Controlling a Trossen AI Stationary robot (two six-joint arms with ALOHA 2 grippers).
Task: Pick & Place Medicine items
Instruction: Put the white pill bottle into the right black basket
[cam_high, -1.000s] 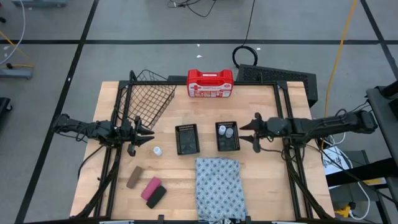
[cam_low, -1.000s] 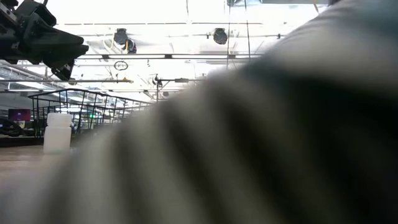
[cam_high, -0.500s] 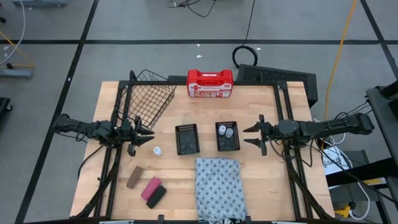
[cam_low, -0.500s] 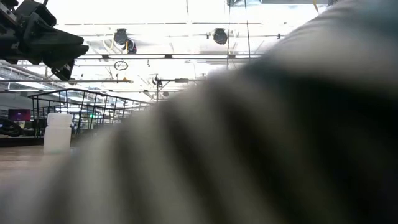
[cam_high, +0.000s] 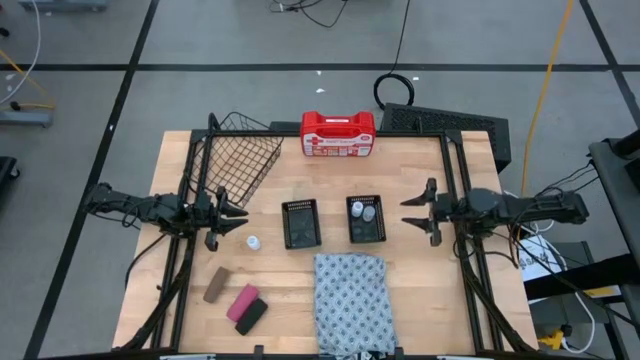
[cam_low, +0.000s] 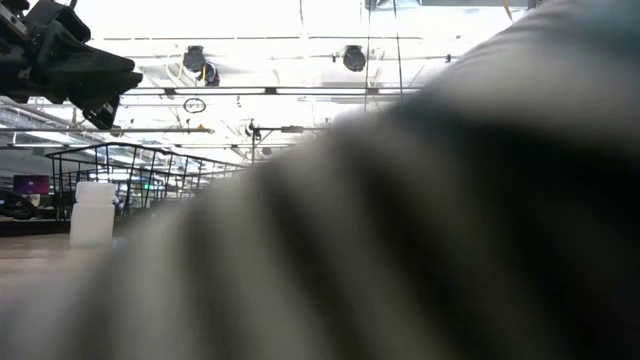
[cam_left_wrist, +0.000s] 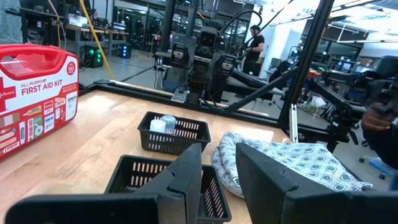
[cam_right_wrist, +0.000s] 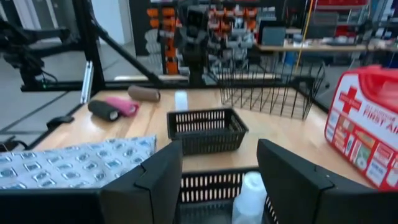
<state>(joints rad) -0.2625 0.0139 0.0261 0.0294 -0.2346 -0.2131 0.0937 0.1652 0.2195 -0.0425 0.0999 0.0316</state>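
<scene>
Both pincers stand released and empty: left gripper (cam_high: 236, 222) at nine o'clock on the table, right gripper (cam_high: 415, 211) at three. One small white bottle (cam_high: 253, 243) stands just beside the left gripper; pink block (cam_high: 242, 301), brown block (cam_high: 216, 284) and black block (cam_high: 251, 317) lie near seven. Bottle likely light, rigid, slick; pinch across its middle

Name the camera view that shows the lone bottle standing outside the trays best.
The high view: the lone bottle stands unobstructed on the table. The low view shows it off to the left beside a large blur, the right wrist view only partly, and the left wrist view not at all.
</scene>
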